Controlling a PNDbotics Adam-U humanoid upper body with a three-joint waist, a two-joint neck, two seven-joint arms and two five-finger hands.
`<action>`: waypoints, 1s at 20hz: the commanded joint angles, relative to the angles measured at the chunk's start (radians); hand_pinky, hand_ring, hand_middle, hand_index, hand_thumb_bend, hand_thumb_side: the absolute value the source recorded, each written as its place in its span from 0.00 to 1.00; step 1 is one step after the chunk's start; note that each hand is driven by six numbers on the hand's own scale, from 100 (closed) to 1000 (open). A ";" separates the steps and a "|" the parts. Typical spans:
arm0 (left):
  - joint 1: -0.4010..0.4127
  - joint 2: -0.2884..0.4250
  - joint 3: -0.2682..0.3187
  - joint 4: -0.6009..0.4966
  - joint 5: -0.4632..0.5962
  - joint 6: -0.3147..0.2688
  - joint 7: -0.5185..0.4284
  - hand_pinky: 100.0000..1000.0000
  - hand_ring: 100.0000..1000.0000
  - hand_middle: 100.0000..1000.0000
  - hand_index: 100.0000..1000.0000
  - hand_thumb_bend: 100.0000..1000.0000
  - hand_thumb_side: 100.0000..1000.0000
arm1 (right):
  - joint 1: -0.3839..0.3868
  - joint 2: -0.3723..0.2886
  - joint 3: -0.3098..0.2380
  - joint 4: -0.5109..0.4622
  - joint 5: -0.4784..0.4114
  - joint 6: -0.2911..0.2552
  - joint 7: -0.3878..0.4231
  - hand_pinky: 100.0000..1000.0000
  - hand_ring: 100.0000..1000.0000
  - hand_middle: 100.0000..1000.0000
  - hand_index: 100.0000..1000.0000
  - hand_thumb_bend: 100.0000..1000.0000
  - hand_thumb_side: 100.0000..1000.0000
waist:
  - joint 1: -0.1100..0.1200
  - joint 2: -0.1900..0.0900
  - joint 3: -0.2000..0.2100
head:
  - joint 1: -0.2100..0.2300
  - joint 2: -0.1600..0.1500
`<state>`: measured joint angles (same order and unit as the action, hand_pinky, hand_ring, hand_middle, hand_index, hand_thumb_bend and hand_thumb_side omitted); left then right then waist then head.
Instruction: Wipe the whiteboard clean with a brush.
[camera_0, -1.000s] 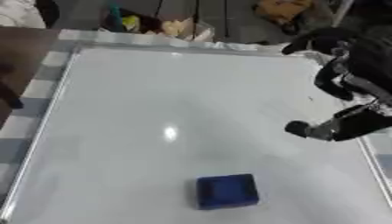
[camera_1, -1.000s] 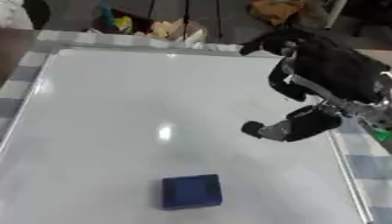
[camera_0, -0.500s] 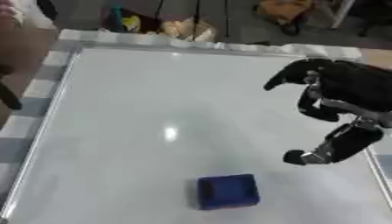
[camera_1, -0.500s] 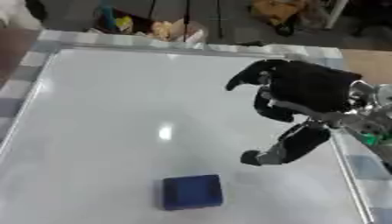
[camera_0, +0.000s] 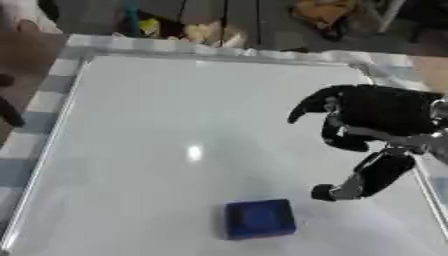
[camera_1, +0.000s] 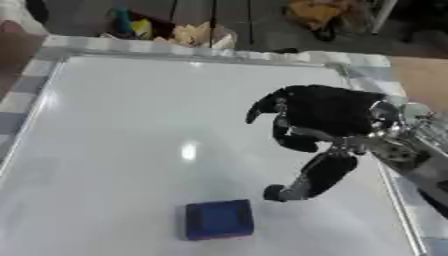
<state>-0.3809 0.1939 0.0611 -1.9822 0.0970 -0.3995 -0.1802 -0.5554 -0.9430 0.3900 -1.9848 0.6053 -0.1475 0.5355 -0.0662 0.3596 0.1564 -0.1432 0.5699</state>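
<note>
The fingers (camera_1: 267, 107) of the right hand (camera_1: 328, 112) are seen spread and bent downward, with the thumb (camera_1: 306, 182) stretched toward the near edge; nothing is held between them. The hand is poised above the right part of the whiteboard (camera_0: 175, 125), and its tips do not touch the surface. The blue brush (camera_0: 258, 219) lies flat on the board near its front edge, below and to the left of the thumb tip, close to it but apart. No marks can be made out on the white surface; only a glare spot shows near the middle. The board rests on a desk (camera_0: 52, 85) covered in a checked cloth. The left hand is not shown in either view.

The step in hand is judged to be the reach for the brush, the wiping not yet begun. For the next move, the hand would need to be brought down and leftward over the brush, and the fingers and thumb closed on its opposite sides before it can be dragged across the board.
</note>
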 joint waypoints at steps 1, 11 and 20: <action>-0.010 0.010 -0.004 -0.018 0.004 0.000 -0.006 0.31 0.64 0.50 0.60 0.02 0.94 | -0.022 -0.002 0.012 -0.015 -0.007 0.012 0.029 0.86 0.85 0.78 0.00 0.47 0.49 | 0.002 -0.021 -0.001 | -0.004 0.002; -0.011 0.009 -0.007 -0.018 0.008 0.004 -0.010 0.31 0.64 0.50 0.60 0.02 0.94 | -0.089 0.071 0.089 -0.015 0.082 0.085 0.087 0.84 0.83 0.76 0.01 0.43 0.50 | 0.001 -0.024 -0.005 | -0.006 0.009; -0.014 0.007 -0.005 -0.018 0.012 0.010 -0.007 0.31 0.64 0.50 0.60 0.03 0.94 | -0.098 0.157 0.130 -0.015 0.189 0.105 0.102 0.83 0.82 0.74 0.01 0.39 0.51 | 0.001 -0.029 -0.021 | -0.005 0.037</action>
<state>-0.3832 0.1933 0.0585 -1.9822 0.1057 -0.3914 -0.1877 -0.6422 -0.7817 0.5254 -1.9848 0.7742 -0.0436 0.6346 -0.0696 0.3561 0.1358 -0.1465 0.5975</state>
